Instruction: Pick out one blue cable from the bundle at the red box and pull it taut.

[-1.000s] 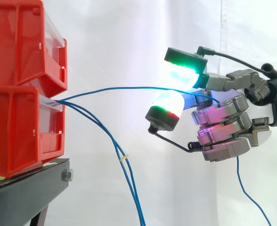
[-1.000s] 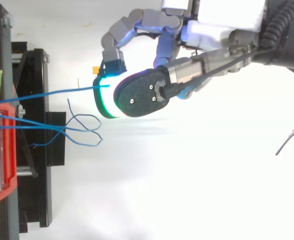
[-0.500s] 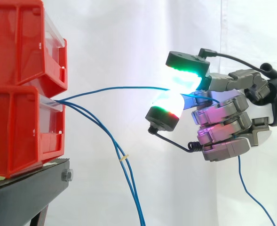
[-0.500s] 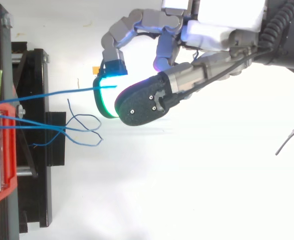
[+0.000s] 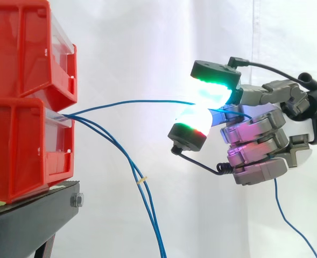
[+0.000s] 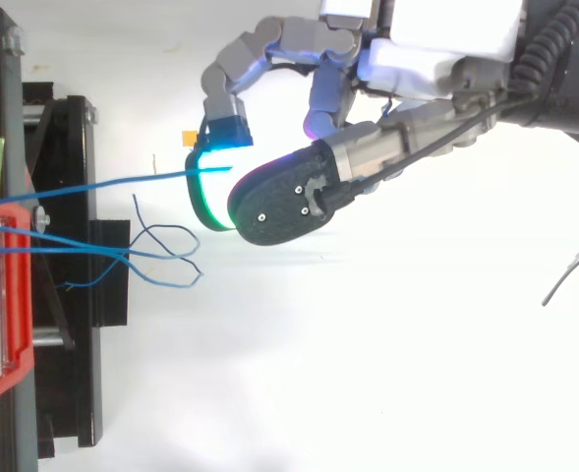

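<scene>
One blue cable (image 5: 136, 101) runs from the lower red bin (image 5: 23, 150) rightward, in a slight arc, to my hand (image 5: 255, 137). Two glowing pads, green above (image 5: 215, 88) and white-red below, pinch it between them; the other fingers are curled behind. Past the hand the cable's loose end hangs down (image 5: 287, 220). From above, the same cable (image 6: 102, 183) reaches the green-lit pad of the hand (image 6: 279, 202). The other blue cables (image 5: 131, 166) droop from the bin, tied together by a small tag.
An upper red bin (image 5: 29, 48) sits stacked on the lower one, both on a black stand (image 5: 34, 220). In the top view the stand (image 6: 73, 275) lies at the left, with looped cable ends (image 6: 166, 256) beside it. A white curtain hangs behind.
The upper pad still holds the cable against the lower pad. The hand has shifted very slightly right and the cable arc stays much the same.
</scene>
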You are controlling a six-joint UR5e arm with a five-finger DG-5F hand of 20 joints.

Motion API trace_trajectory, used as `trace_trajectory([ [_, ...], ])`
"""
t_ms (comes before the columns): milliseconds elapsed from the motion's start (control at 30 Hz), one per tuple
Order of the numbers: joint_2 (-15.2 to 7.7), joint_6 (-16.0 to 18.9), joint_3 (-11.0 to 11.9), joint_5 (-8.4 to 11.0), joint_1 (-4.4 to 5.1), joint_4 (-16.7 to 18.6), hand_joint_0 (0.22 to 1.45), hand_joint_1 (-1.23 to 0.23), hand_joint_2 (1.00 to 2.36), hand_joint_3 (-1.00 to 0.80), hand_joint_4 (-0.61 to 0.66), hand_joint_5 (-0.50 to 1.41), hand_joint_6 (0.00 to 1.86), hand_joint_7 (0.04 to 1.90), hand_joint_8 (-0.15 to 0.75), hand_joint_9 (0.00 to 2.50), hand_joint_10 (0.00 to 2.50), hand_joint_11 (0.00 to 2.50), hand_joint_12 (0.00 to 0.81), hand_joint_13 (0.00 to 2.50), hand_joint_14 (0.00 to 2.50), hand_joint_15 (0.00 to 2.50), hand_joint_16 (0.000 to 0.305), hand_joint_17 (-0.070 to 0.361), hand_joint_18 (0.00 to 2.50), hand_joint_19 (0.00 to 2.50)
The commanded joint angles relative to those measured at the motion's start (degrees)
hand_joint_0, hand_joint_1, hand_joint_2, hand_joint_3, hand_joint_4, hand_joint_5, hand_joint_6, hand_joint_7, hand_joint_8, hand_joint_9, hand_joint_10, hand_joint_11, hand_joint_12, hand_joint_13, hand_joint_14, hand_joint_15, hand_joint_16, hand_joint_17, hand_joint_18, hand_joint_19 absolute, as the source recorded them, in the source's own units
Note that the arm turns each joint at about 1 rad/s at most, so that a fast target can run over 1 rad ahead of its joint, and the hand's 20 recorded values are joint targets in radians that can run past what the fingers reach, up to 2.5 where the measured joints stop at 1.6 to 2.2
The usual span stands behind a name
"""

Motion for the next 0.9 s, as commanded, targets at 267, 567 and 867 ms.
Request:
trace_trajectory([
  [267,2.0,-0.4,0.0,-0.14,-0.08,-4.1,0.65,-0.74,1.02,-0.23,0.01,-0.17,0.89,1.14,0.256,1.51,0.79,1.63,0.321,1.19,2.28,1.17,0.043,0.096,1.21,1.76],
  [567,3.2,-2.0,0.0,-0.05,-0.17,-12.1,0.65,-0.73,1.02,-0.20,0.00,-0.17,0.89,1.16,0.257,1.51,0.80,1.62,0.326,1.19,2.28,1.16,0.042,0.095,1.21,1.73],
  [867,3.1,-0.5,0.0,4.87,0.10,-6.5,0.66,-0.73,1.02,-0.20,-0.01,-0.17,0.90,1.16,0.256,1.50,0.83,1.61,0.322,1.19,2.24,1.17,0.042,0.095,1.21,1.71],
])
